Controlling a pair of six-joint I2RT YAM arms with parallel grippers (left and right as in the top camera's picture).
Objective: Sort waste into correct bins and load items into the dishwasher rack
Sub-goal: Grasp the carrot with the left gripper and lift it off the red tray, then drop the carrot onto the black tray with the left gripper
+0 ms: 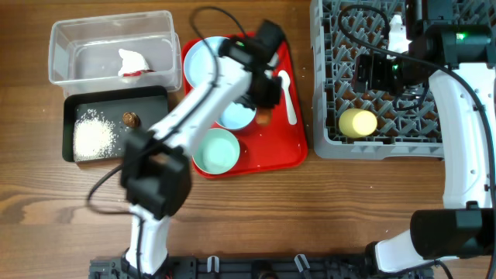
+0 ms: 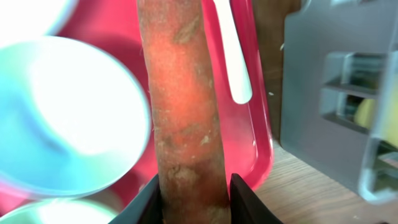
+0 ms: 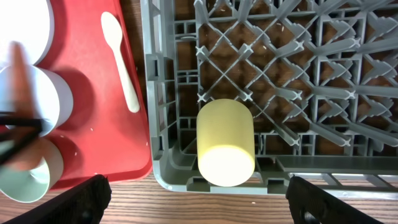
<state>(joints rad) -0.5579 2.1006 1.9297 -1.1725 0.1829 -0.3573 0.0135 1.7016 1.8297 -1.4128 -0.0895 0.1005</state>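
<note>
My left gripper (image 1: 263,94) is shut on the orange carrot-like stick (image 2: 183,106) and holds it over the red tray, beside the pale-blue bowl (image 1: 235,115). The mint-green bowl (image 1: 215,151), the pale-blue plate (image 1: 203,56) and the white spoon (image 1: 287,94) lie on that tray. My right gripper (image 3: 199,208) is open and empty above the yellow cup (image 3: 225,142), which stands upside down in the grey dishwasher rack (image 1: 403,143). The clear tub (image 1: 77,39) holds the red-and-white wrapper (image 1: 133,63). The black tray (image 1: 151,105) holds rice (image 1: 94,136) and a brown lump (image 1: 130,118).
The flat red tray (image 1: 287,151) sits between the bins on the left and the rack on the right. A strip of wooden table runs between the tray and the rack. Cables cross the table's back and the rack.
</note>
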